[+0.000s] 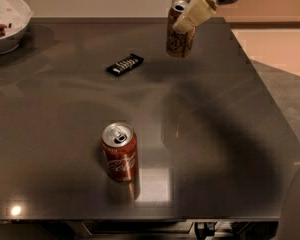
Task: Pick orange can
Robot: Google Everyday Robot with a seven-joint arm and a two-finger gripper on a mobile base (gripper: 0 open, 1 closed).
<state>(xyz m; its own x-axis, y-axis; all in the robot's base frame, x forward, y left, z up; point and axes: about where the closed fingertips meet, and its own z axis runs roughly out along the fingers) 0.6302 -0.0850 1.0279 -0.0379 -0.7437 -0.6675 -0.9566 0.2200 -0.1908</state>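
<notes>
Orange can (pixel 179 43): slightly tilted, apparently clear of the bench (pixel 65 99), far side | end effector (pixel 188 20): clamped on its upper half | progress: grasp done, lift judged nearly complete; red cola can (pixel 120 156) untouched.

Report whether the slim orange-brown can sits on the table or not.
Off it: the gripper, top right, holds the slim orange-brown can by its top, tilted, above the dark table.

high camera looks down across table (pixel 230 134) from near edge; gripper (pixel 189 13) grips orange can (pixel 179 42), top right
</notes>
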